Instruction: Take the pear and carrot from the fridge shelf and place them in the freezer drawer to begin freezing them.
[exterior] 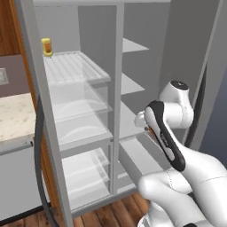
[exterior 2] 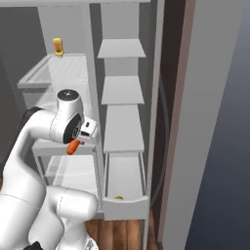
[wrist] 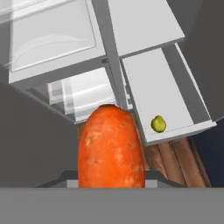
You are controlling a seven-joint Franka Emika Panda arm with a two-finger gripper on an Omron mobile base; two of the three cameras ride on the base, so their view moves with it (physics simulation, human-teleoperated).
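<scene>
My gripper (exterior 2: pixel 76 143) is shut on the carrot (exterior 2: pixel 72 147), a short orange stick that hangs in the air in front of the fridge's centre post, up and to the left of the freezer drawer (exterior 2: pixel 125 205). In the hand view the carrot (wrist: pixel 111 146) looms large at the bottom and hides the finger tips. The pear (wrist: pixel 158 124) lies in the pulled-out freezer drawer (wrist: pixel 162 78), close to its front wall; the pear (exterior 2: pixel 118 197) is small and yellow-green. The ribbed fridge shelf (exterior: pixel 71 66) is high on the left.
A yellow-orange bottle (exterior: pixel 47 47) stands at the back left corner of the ribbed shelf. Clear curved-front bins (exterior: pixel 82 104) sit below it. Plain grey shelves (exterior 2: pixel 122 90) stack above the drawer. The open fridge door (exterior 2: pixel 205 122) stands at the right. Wooden floor (wrist: pixel 175 162) lies below.
</scene>
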